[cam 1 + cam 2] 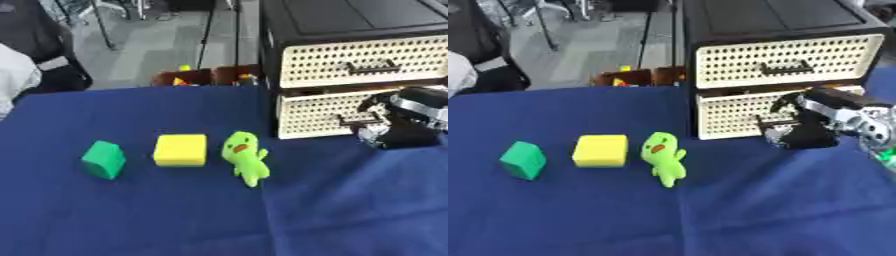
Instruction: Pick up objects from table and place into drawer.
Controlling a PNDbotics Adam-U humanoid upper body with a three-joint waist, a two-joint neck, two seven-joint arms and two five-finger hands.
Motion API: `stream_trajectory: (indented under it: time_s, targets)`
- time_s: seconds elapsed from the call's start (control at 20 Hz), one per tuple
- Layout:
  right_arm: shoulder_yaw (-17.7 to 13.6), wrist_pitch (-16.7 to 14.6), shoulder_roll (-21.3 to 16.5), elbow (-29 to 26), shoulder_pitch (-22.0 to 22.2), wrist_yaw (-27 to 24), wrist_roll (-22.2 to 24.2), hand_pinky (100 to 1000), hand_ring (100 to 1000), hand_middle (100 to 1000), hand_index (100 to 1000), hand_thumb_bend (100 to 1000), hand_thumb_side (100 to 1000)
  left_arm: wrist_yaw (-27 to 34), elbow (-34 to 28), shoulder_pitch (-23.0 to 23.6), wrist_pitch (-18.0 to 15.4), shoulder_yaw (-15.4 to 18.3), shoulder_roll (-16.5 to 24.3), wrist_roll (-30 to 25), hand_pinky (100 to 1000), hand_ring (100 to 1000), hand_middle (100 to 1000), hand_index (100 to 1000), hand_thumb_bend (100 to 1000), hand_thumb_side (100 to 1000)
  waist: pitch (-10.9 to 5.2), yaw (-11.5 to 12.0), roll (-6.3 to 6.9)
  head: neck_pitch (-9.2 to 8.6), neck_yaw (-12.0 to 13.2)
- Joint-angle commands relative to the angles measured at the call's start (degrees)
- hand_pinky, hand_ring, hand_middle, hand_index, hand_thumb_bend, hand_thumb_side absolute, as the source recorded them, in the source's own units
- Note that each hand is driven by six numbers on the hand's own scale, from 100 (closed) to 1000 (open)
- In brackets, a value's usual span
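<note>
1. On the blue table (131,225), mid-left, lie a green block (103,159), a yellow block (180,149) and a green plush toy (244,157) in a row.
2. Plush long axis runs near-to-far, head toward the far edge.
3. Right hand (802,127) is at the lower drawer (728,115) handle by the right edge; fingers curled, actual grasp too blurred to tell.
4. Lower drawer sits slightly out below the upper drawer (785,60).

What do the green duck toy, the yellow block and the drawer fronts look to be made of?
Green duck toy: likely plush fabric, with a soft rounded outline and a matte surface. Yellow block: probably foam or sponge, matte with slightly softened edges. Drawer fronts: seemingly cream plastic, rigid and evenly perforated, set in a black frame.
</note>
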Motion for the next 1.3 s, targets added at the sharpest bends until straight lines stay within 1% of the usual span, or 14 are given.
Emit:
stream_trajectory:
  time_s: [0.05,0.25,0.6,1.1,1.3]
  targets:
    - [-0.34,-0.65,-0.62,2.08,-1.48,1.07,-0.01,100,182,174,882,223,692,0.30,-0.91,-0.56,0.18,0.05,0.51,-0.10,545,642,660,899,315,925,-0.81,0.10,-0.21,-0.85,-0.11]
    - [0.42,-1.37,0.17,4.87,-2.69,1.61,-0.04,100,187,178,895,239,680,0.42,-0.91,-0.55,0.20,-0.01,0.32,-0.18,545,642,660,900,313,925,-0.67,0.21,-0.19,-0.92,-0.16]
    - [1.37,-2.69,1.98,10.93,-4.62,4.14,-0.74,100,196,184,918,252,662,0.64,-0.91,-0.63,0.21,-0.05,-0.02,-0.28,544,641,657,899,307,926,-0.19,0.93,-0.19,-1.00,-0.23]
    - [2.12,-3.91,3.32,17.03,-6.15,7.16,-0.86,100,209,194,892,249,662,0.91,-0.91,-0.71,0.32,-0.20,-0.30,-0.49,542,638,643,897,295,927,0.28,1.46,-0.03,-1.15,-0.37]
    - [1.92,-4.29,3.23,16.71,-6.03,6.58,-0.94,100,205,190,852,249,666,0.91,-0.91,-0.77,0.43,-0.23,-0.35,-0.52,542,638,640,896,292,927,0.37,1.36,0.03,-1.12,-0.31]
